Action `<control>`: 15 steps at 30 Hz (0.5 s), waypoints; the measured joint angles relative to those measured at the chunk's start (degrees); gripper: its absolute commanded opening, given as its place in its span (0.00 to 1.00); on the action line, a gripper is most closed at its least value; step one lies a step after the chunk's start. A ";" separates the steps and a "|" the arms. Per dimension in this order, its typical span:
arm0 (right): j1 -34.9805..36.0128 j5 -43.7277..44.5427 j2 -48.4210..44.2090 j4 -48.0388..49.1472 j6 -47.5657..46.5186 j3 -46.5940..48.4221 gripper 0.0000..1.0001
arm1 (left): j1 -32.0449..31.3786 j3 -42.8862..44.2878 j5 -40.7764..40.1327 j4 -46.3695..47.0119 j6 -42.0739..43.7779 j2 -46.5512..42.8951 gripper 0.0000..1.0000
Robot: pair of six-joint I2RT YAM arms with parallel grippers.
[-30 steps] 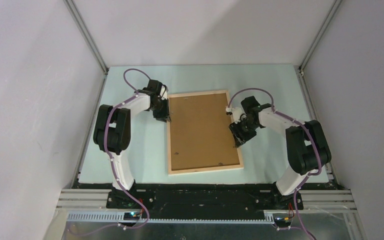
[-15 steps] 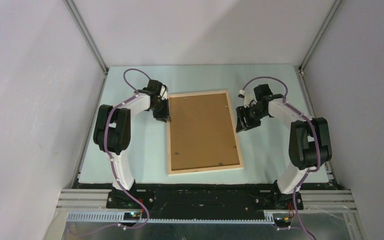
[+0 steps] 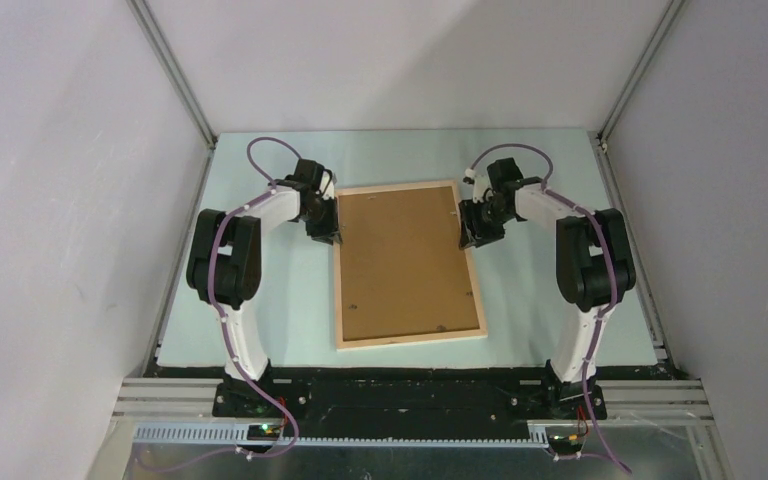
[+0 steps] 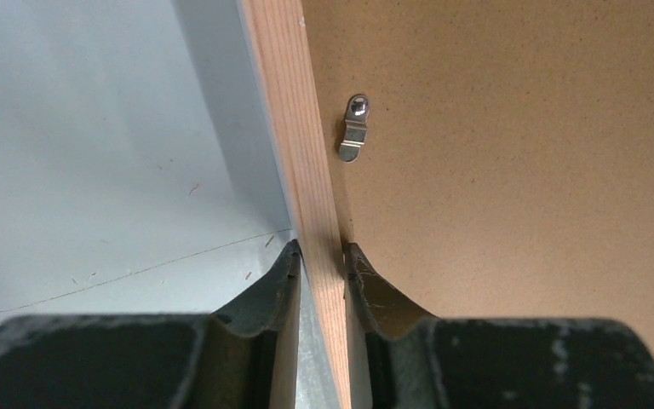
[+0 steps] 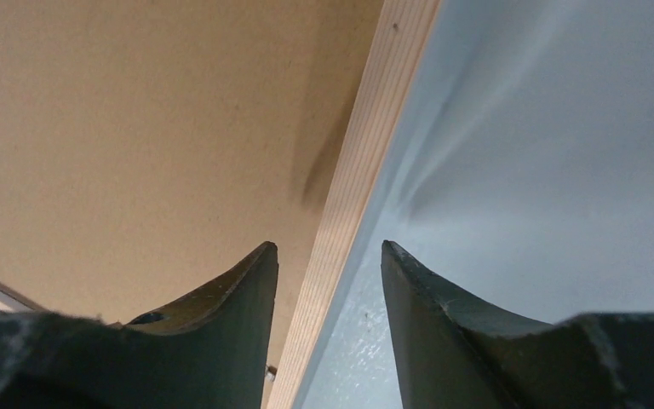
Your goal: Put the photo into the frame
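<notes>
The frame [image 3: 412,339] lies back side up in the middle of the table, pale wood rails around a brown backing board [image 3: 405,265]. The photo is hidden from every view. My left gripper [image 3: 327,238] is shut on the upper part of the frame's left rail [image 4: 294,128], one finger on each side of the wood [image 4: 319,251]. My right gripper [image 3: 468,240] is open over the upper part of the right rail [image 5: 366,145]. One of its fingers hangs over the backing board [image 5: 136,128] and the other over the table, with gaps to the wood [image 5: 330,247].
A small metal turn clip [image 4: 354,128] sits on the backing board just inside the left rail, ahead of my left fingers. The pale table mat [image 3: 260,300] surrounds the frame, with grey walls close on the left, right and back.
My right arm left the lower right rail, swung out to the right, then came back in over the upper right rail. The left arm and the frame have not moved.
</notes>
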 measured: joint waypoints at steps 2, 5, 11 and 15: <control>0.00 0.42 1.05 0.20 0.55 0.98 0.48 | -0.04 0.00 0.00 0.00 0.04 0.00 0.04; 0.00 0.92 2.69 0.44 1.27 2.32 0.37 | -0.11 0.00 -0.02 0.00 0.09 0.00 0.06; -0.04 1.11 4.17 0.20 3.15 3.10 0.15 | -0.28 0.02 -0.04 -0.02 0.50 0.00 0.14; -0.72 0.96 4.17 -0.09 4.15 3.17 0.06 | -0.35 0.02 0.15 -0.11 0.48 0.00 0.30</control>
